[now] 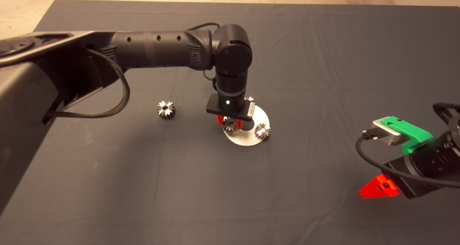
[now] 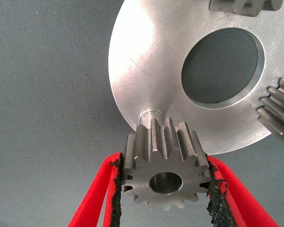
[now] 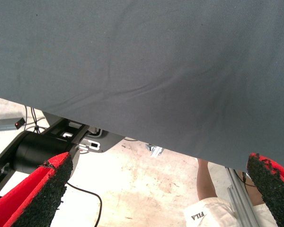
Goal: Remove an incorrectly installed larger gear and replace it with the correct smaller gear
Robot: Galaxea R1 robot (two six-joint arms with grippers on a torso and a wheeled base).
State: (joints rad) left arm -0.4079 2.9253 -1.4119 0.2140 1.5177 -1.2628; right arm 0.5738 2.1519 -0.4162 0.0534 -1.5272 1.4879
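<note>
I see a gear (image 2: 164,166) filling my left wrist view, clamped between the left tool's (image 1: 230,122) red fingers (image 2: 97,198) at the edge of the round metal plate (image 2: 151,61), beside a small peg (image 2: 150,115); I can't say for certain whether it is the larger or the smaller one. Another gear (image 1: 262,131) sits on the plate's far rim, and a lone gear (image 1: 166,109) lies apart on the dark mat (image 1: 323,58). My right tool (image 1: 379,187) waits at the lower right, fingers apart.
</note>
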